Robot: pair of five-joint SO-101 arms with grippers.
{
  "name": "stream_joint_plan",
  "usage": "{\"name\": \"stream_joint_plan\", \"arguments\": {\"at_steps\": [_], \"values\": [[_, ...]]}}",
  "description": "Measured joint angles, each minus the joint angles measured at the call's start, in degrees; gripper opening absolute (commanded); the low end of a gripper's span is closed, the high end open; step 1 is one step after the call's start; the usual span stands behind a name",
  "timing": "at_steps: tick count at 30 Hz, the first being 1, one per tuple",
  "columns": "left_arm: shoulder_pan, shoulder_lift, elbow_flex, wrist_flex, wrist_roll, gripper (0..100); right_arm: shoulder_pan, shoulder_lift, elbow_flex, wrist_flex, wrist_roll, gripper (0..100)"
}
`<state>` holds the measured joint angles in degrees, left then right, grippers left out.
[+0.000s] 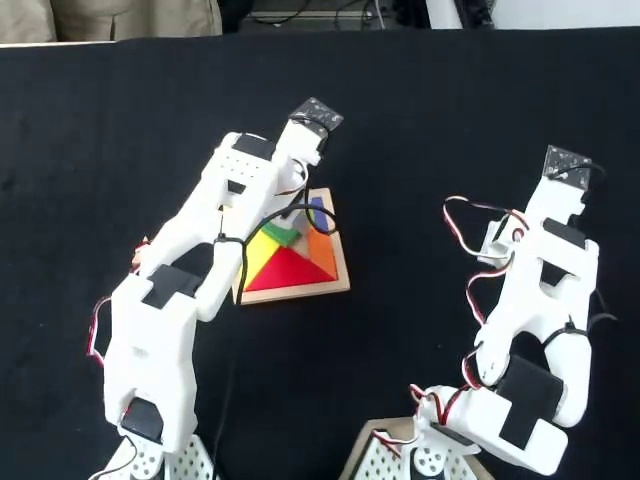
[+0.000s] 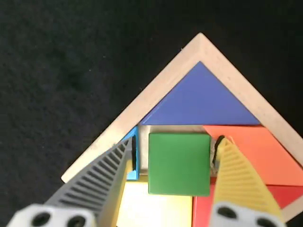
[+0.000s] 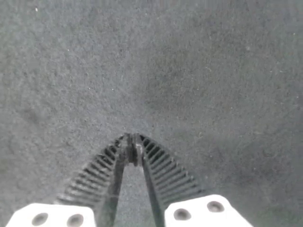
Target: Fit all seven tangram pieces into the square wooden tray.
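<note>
The square wooden tray (image 1: 300, 292) lies on the black cloth left of centre, under my left arm (image 1: 240, 190). Red (image 1: 290, 270), yellow (image 1: 258, 255), orange (image 1: 322, 245) and blue (image 1: 318, 212) pieces lie in it. In the left wrist view my left gripper (image 2: 175, 144) is open and straddles the green square (image 2: 179, 163). Its grey finger (image 2: 104, 175) and yellow finger (image 2: 236, 175) stand on either side, with a small gap at each. The blue triangle (image 2: 201, 101) fills the tray's corner beyond the square. A light blue sliver (image 2: 132, 174) shows beside the grey finger. My right gripper (image 3: 131, 142) is shut and empty over bare cloth.
My right arm (image 1: 545, 260) stands folded at the right, well apart from the tray. Black cloth covers the table on all sides. The tray's rim (image 2: 156, 92) frames the pieces.
</note>
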<state>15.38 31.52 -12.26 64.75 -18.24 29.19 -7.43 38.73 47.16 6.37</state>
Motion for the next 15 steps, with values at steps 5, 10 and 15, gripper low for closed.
{"name": "stream_joint_plan", "arguments": {"at_steps": [5,10,15], "values": [[-1.1,0.0,0.0,0.0,-1.9,27,0.0,0.0,0.0,0.0,0.0,1.1],[-3.3,0.0,0.0,0.0,-3.5,27,0.0,0.0,0.0,0.0,0.0,1.1],[-3.7,0.0,0.0,-0.2,-6.3,27,0.0,0.0,0.0,0.0,0.2,1.1]]}}
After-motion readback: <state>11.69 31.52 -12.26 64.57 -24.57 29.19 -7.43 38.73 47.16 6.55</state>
